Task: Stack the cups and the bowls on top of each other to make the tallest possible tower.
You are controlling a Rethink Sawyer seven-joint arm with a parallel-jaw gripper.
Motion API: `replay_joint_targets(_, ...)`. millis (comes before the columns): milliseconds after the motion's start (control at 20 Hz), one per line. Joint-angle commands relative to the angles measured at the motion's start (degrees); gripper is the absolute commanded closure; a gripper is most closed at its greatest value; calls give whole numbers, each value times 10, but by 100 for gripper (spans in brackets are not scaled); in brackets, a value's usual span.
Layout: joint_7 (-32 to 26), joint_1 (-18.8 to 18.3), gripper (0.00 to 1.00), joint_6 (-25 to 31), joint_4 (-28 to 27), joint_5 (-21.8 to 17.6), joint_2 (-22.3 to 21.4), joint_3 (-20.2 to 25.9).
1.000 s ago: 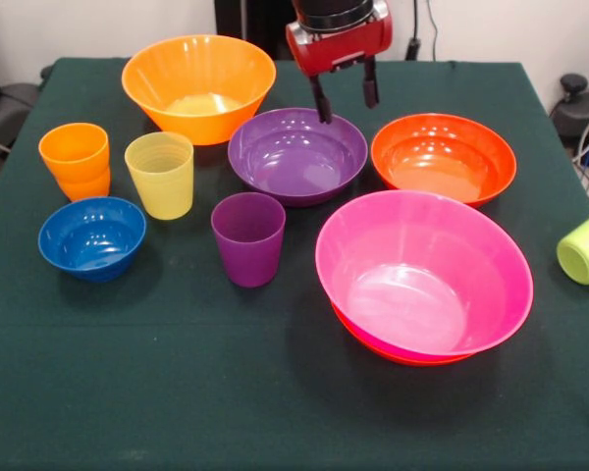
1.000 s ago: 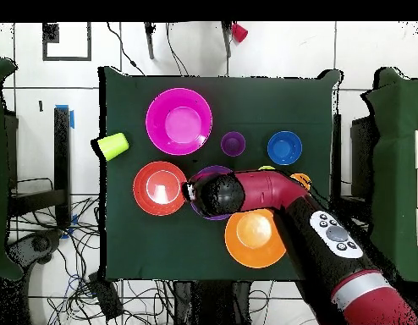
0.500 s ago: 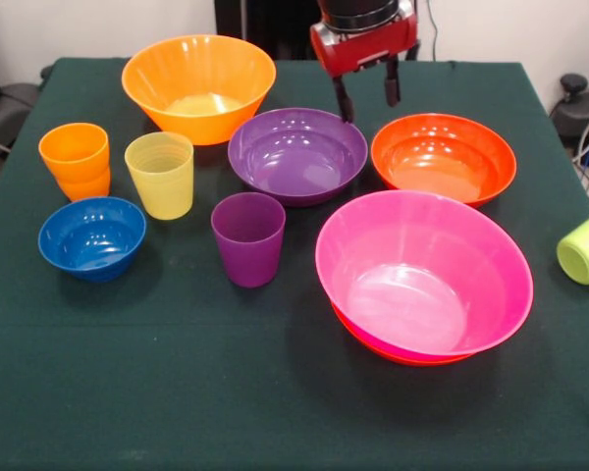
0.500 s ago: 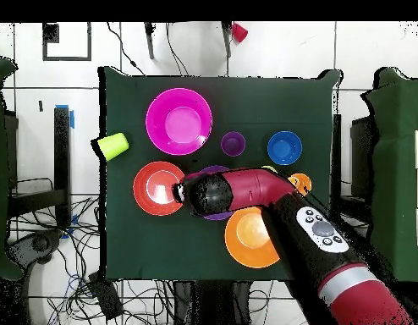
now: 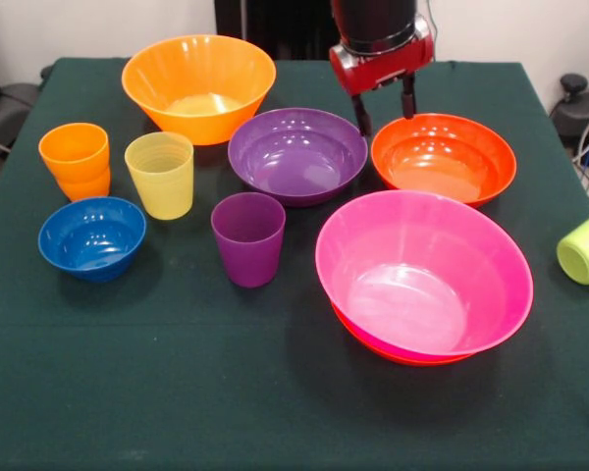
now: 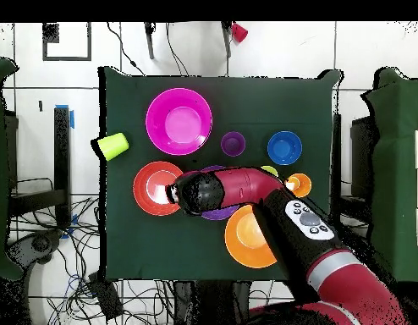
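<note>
Gripper (image 5: 383, 106) hangs empty, jaws released, at red-orange bowl (image 5: 444, 157) rim near table's (image 5: 177, 392) far edge. Your next move: straddle rim, clench, carry to pink bowl (image 5: 422, 270).

You have, far row left to right: deep bowl (image 5: 198, 86), wide bowl (image 5: 297, 154), shallow bowl (image 5: 444, 157). Left: single orange cup, ribbed cup (image 5: 160, 174), small bowl (image 5: 91, 236) nearest. Centre: lone cup (image 5: 248, 237). Near right: large bowl (image 5: 422, 271) nested on another. Right edge: tipped cup (image 5: 585, 245).
</note>
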Motion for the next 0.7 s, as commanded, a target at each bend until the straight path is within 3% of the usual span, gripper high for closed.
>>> replay_joint_targets(50, 0, 8, 0, -6, -58, -28, 65, -18)
replay_joint_targets(500, -45, 6, 0, 52, -134, -22, 106, -6)
replay_joint_targets(700, -41, -1, 0, 41, -140, -18, 118, -2)
